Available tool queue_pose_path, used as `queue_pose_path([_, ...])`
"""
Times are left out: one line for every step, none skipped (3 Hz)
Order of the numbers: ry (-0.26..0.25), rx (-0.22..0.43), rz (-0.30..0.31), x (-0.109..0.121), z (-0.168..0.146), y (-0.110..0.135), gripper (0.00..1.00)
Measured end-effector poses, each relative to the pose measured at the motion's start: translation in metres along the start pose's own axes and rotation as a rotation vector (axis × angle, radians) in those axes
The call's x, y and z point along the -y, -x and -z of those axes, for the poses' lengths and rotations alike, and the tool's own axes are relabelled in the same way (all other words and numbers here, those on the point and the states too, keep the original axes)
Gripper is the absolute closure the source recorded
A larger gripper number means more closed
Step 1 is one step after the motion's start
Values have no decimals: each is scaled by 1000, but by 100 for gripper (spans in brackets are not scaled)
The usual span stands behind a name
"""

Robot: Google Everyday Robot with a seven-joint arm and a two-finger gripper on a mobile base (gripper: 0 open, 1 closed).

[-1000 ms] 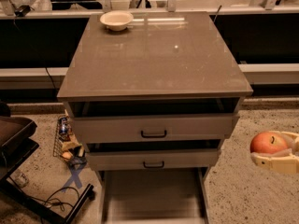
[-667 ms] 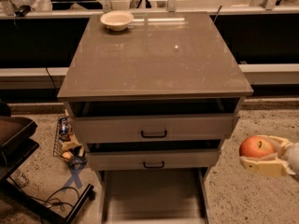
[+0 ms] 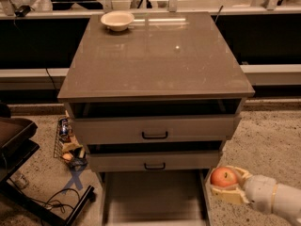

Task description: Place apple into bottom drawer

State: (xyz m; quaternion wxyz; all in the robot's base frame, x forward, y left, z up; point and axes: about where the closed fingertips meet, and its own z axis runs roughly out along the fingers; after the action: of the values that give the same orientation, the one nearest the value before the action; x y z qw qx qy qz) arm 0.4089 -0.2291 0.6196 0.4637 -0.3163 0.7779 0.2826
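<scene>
My gripper [image 3: 227,183] comes in from the lower right and is shut on the apple [image 3: 223,177], a small red-orange fruit held between pale fingers [image 3: 225,195]. It hangs just outside the right wall of the bottom drawer [image 3: 153,197], which is pulled out as a wide shallow tray with a pale grey floor. Nothing shows inside the drawer. The two upper drawers with black handles [image 3: 154,135] sit above it, slightly open.
A white bowl [image 3: 117,20] stands at the back left of the grey cabinet top [image 3: 155,55]. A wire basket of snack packets [image 3: 68,145] stands at the cabinet's left. A dark chair base and cables [image 3: 28,182] lie at the lower left. Speckled floor is at the right.
My gripper with the apple has moved left and down, from the far right edge to beside the bottom drawer's right wall. The cabinet and bowl have not moved.
</scene>
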Motion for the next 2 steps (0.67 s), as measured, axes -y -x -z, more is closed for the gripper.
queue_pose_path([46, -3, 57, 0, -69, -76, 100])
queue_pose_path([110, -10, 101, -3, -119, -114, 100])
